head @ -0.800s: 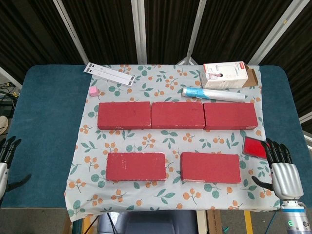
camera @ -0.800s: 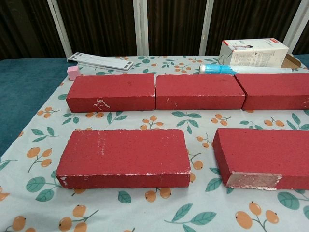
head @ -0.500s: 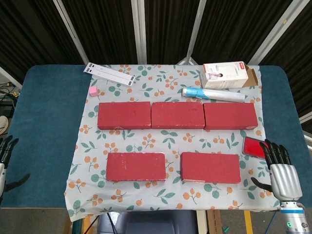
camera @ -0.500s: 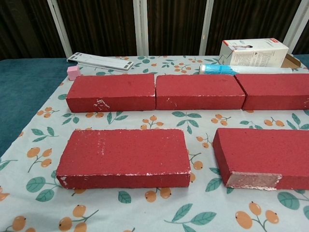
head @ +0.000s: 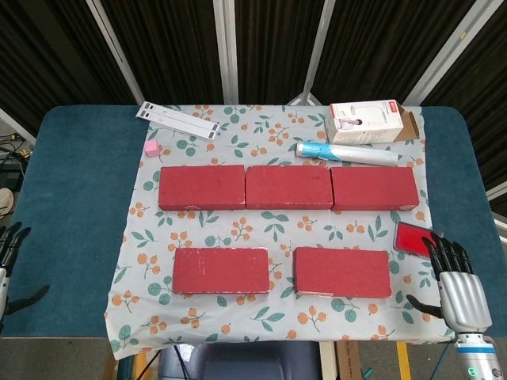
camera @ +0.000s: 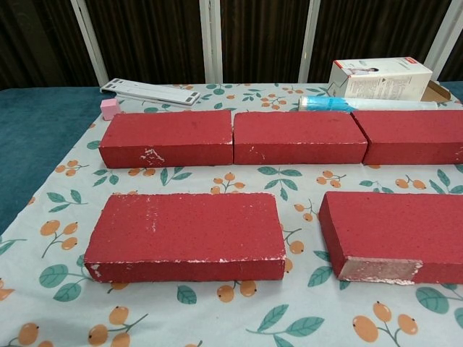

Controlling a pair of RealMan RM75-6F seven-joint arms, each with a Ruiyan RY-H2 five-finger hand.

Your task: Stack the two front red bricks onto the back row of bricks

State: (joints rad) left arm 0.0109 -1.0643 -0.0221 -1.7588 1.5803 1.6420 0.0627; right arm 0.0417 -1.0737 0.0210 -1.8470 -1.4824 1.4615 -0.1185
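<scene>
Both front bricks, left and right, lie flat on the cloth near the counter's near edge, long axes running left-right, with a bare strip between them and the back row. The right hand hovers at the near right corner, fingers spread, holding nothing. The left hand is mostly out of frame, its state unclear.
</scene>
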